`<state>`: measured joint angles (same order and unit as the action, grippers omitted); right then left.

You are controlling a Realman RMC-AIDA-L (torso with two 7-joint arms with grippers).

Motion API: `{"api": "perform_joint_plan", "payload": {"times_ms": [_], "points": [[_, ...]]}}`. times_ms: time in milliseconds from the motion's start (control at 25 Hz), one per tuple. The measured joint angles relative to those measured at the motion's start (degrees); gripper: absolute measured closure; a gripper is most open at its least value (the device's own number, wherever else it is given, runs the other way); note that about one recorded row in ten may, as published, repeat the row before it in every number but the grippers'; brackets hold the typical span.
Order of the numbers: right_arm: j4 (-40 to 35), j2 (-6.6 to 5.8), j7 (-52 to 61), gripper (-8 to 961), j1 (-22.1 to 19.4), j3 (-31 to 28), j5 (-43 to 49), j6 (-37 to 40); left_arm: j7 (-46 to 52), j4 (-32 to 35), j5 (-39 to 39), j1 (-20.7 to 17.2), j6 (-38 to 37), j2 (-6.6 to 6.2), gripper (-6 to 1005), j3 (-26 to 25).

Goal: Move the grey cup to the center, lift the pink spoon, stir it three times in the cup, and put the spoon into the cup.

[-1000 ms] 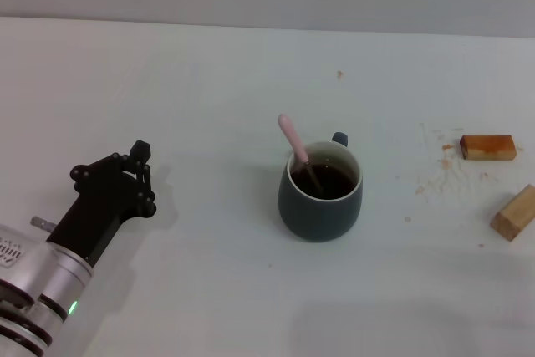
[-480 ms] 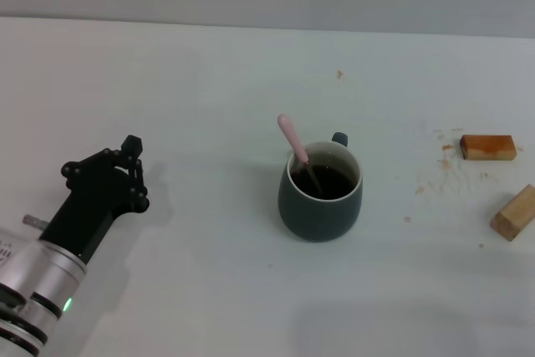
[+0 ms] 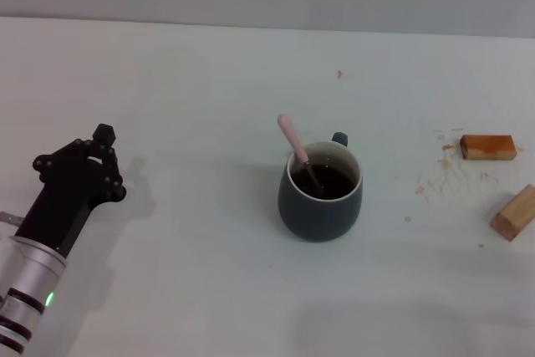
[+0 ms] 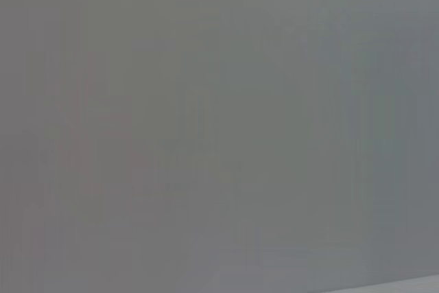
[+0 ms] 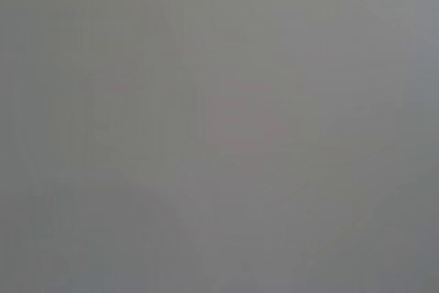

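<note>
One pink spoon (image 3: 294,147) in grey cup (image 3: 320,192) — handle leaning out | left gripper (image 3: 99,149) well apart — jaws shut, empty

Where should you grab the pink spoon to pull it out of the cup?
Grab the spoon by its pink handle, probably coming from above. The handle sticks up over the cup's rim and leans toward the robot's left, away from the cup's loop handle; its bowl sits down in the dark drink.

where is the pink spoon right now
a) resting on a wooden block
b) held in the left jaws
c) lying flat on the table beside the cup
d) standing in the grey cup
d: the pink spoon leans inside the grey cup, bowl end in the dark liquid.
</note>
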<state>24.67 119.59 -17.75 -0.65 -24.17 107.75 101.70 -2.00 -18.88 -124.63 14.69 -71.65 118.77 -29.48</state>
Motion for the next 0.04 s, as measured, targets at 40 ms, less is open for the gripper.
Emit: {"api": "perform_joint_plan", "payload": {"times_ms": [40], "points": [[0.0,0.00,0.0,158,0.0,0.0,0.0,0.0,0.0,0.0,0.0,0.0,0.0,0.00,1001,0.0]]}}
